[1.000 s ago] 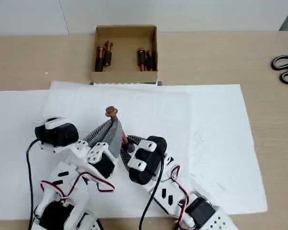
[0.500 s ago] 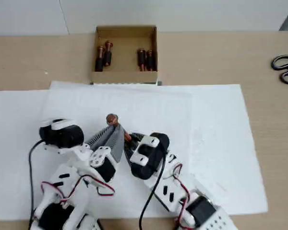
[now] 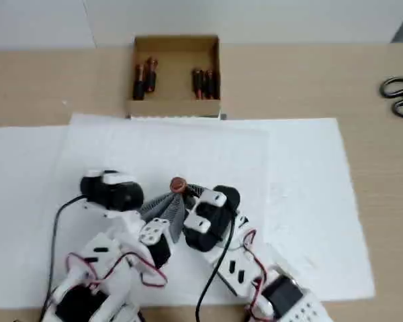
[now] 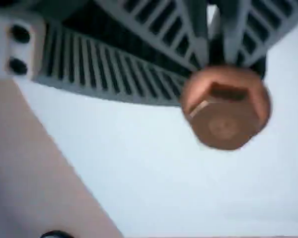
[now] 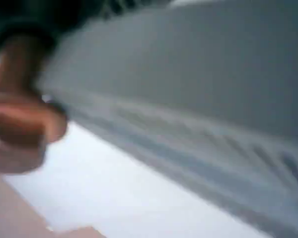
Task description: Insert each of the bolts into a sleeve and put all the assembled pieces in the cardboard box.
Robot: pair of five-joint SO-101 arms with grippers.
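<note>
A copper bolt (image 3: 178, 183) stands head-up over the white paper, near the front middle of the table. My left gripper (image 3: 169, 204) is shut on it, its grey ribbed fingers (image 4: 139, 59) closing just below the hexagonal head (image 4: 226, 116). A dark sleeve part (image 4: 216, 47) shows between those fingers. My right gripper (image 3: 196, 196) sits right beside the bolt, touching the left arm's fingers. In the right wrist view the bolt (image 5: 20, 119) comes out of a dark shape, with a grey finger (image 5: 188, 99) of the left arm across it. The cardboard box (image 3: 176, 107) at the back holds several assembled pieces (image 3: 205, 83).
White paper sheets (image 3: 289, 174) cover the table's middle and front. Black scissors (image 3: 399, 94) lie at the far right edge on the bare wood. Loose red and black cables hang from both arms near the front.
My left arm has shifted to the right and a little toward the front. The bolt's head went with it, away from the box, still in the left gripper.
</note>
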